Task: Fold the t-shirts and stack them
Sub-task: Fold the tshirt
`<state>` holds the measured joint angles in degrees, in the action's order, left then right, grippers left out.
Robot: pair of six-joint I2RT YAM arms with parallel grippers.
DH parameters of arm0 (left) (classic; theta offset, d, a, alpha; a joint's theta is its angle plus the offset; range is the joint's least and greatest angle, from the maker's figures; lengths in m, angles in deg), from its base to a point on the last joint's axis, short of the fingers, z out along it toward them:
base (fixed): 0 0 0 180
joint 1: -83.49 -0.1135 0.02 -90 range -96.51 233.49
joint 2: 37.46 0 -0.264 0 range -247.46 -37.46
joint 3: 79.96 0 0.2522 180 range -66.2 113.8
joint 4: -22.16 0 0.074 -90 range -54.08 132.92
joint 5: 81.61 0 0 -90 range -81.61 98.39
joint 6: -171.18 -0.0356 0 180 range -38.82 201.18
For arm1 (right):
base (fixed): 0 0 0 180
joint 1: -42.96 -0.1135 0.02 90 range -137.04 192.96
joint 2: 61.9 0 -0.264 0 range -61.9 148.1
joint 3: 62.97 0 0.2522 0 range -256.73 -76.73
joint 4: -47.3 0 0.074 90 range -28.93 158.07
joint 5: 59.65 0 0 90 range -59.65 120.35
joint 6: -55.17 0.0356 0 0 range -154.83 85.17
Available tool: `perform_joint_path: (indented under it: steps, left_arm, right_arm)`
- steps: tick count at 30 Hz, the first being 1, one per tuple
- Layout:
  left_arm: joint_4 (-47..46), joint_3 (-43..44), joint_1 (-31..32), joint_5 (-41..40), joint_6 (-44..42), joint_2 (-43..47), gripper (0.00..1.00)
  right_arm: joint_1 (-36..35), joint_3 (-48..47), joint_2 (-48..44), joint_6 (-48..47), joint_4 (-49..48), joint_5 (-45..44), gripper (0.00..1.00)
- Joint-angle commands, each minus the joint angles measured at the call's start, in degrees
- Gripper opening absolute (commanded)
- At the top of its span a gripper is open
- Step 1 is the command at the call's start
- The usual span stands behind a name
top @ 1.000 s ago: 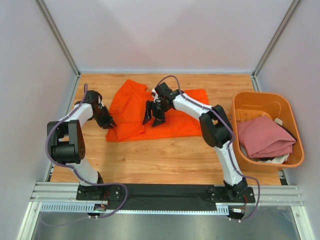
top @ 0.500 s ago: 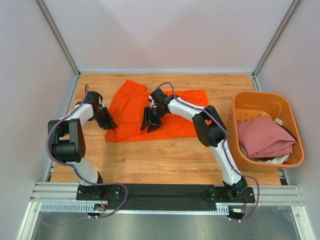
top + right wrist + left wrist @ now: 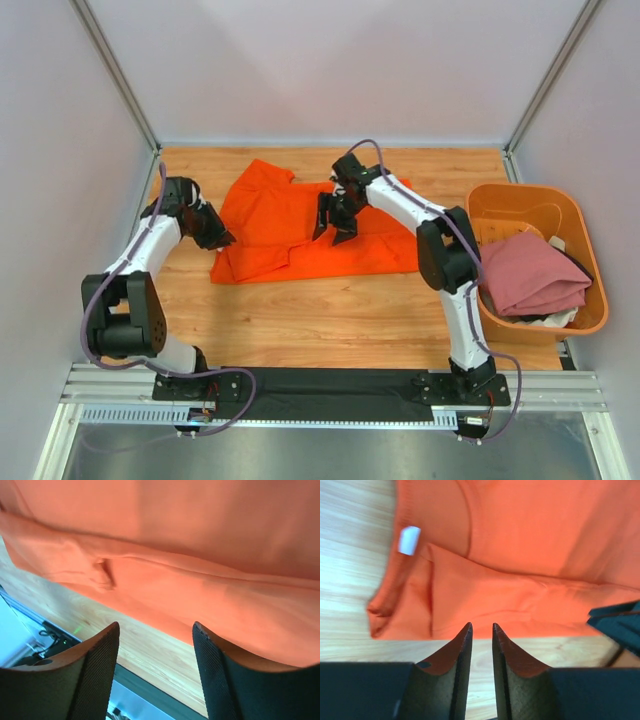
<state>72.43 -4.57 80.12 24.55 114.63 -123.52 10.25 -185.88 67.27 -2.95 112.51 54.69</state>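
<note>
Now the orange shirt (image 3: pixel 268 218) lies spread and rumpled across the far half of the table (image 3: pixel 330 310), partly folded over itself. The left pincer (image 3: pixel 222 240) sits at the shirt's near left corner, just beside the cloth edge. From the left wrist, its fingers (image 3: pixel 464 645) stand nearly together with only a thin slit between them. Nothing is caught in that slit, and the tips point at the shirt's hem. The shirt's collar with a white label (image 3: pixel 409 540) lies further ahead. The right pincer (image 3: pixel 335 222) hangs over the middle of the shirt, a little toward its near edge. From the right wrist, its fingers (image 3: pixel 102 655) are spread wide and hold nothing. The orange cloth (image 3: pixel 200 540) fills the view past them, and a strip of bare wood shows between the tips. Whether either pincer touches the cloth I cannot tell. Well apart, at the right side, a pink shirt (image 3: pixel 530 275) lies folded in the tub (image 3: pixel 520 190).
</note>
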Motion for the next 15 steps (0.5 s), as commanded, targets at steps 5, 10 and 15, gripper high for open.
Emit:
perform_joint_path:
  steps: [5,10,15]
  left_arm:
    - [-10.1,-4.7,3.1,6.0,7.2,-6.0,0.23]
    - [-6.6,-4.6,3.0,0.2,10.1,-11.0,0.22]
    - [-0.7,-5.1,3.0,-6.4,9.8,-11.8,0.22]
  right_arm:
    - [10.2,5.7,-7.0,-2.7,2.3,-4.8,0.53]
    - [10.7,8.9,-7.8,-6.2,3.1,-10.4,0.52]
    - [10.6,21.9,-12.3,-4.6,-2.0,-12.9,0.50]
